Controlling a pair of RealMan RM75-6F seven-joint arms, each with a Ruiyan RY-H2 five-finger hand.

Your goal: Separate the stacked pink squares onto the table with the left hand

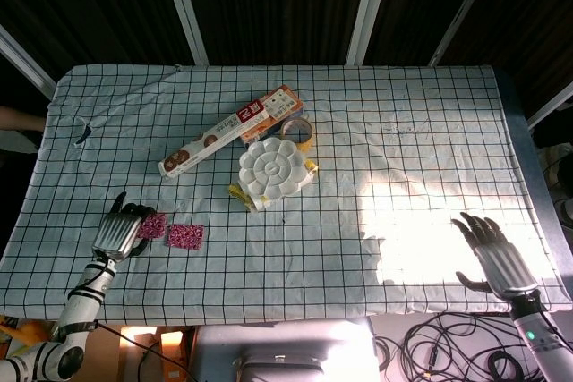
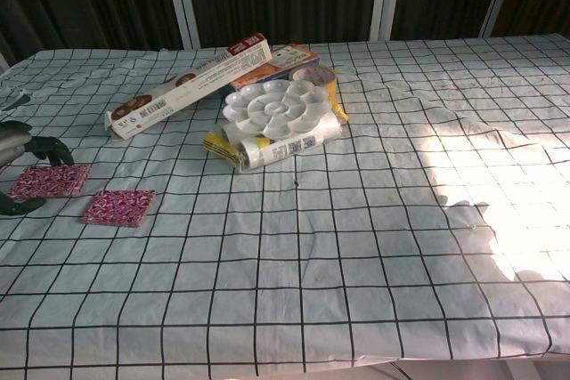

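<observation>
Fingers [image 1: 134, 212] of your left hand [image 1: 115, 233] curl over one pink square [image 1: 150, 225], touching it; a firm grip can't be told. Second pink square [image 1: 186, 236] lies just right, apart. Table edge [image 1: 27, 194] close left. Right hand [image 1: 491, 252] spread, holding nothing.

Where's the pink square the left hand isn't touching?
Head view: loose pink square lies near the table's front-left, right of the other pink square.
</observation>
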